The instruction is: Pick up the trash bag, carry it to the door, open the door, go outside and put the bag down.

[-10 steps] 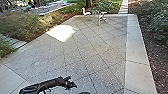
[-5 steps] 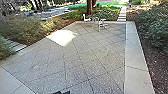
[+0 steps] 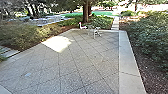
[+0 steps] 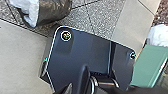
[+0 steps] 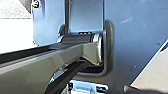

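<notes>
Where paving point(image 4: 100, 21) shows, the trash bag point(image 4: 53, 11) lies ungripped.

A brown tree trunk point(image 3: 85, 15) stood behind the gray stone floor point(image 3: 75, 65). Near it were a little white thing with a pink top point(image 3: 82, 27) and some thin furniture point(image 3: 94, 32). Leafy bushes point(image 3: 151, 37) grew on both sides.

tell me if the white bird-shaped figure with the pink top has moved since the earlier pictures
No, the white figure stands near the brown tree trunk, by the far edge of the grey paving, as before.
</notes>
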Robot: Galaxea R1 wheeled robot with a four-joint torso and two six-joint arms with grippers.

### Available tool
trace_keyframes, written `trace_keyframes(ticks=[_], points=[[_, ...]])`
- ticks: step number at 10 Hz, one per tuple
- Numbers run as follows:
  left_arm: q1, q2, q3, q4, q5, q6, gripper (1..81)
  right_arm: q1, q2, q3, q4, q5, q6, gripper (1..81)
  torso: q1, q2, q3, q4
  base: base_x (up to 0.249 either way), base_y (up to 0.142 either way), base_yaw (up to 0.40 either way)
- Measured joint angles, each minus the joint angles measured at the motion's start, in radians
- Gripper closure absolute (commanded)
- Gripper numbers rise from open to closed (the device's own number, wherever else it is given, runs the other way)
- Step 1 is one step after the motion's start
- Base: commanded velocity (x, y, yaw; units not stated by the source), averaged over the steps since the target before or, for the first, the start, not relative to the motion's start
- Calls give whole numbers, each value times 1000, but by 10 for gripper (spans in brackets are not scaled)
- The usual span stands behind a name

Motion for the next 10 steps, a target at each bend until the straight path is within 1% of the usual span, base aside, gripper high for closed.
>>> trace_keyframes(ticks=[3,4,5,6,7,9,10], points=[[166,33,-74,0,-69,159,10,-10,7,3,-3,-7,-3,10,-1,-1,75,-86,0,0,0],[221,49,-117,1,-89,219,10,-12,7,3,-3,-7,-3,10,-2,-1,102,-112,0,0,0],[256,73,-156,2,-113,270,10,-15,7,3,-3,-7,-3,10,-3,-2,113,-128,0,0,0],[287,95,-180,2,-136,306,10,-22,8,3,-3,-8,-3,10,-3,-2,121,-133,0,0,0],[316,114,-193,2,-169,326,10,-24,9,3,-3,-9,-3,10,-3,-3,121,-133,0,0,0],[378,137,-217,2,-283,337,10,-20,9,3,-3,-7,-3,10,-4,-4,121,-134,0,0,0],[400,155,-225,2,-334,350,10,-21,10,3,-3,-8,-3,10,-4,-4,121,-140,0,0,0]])
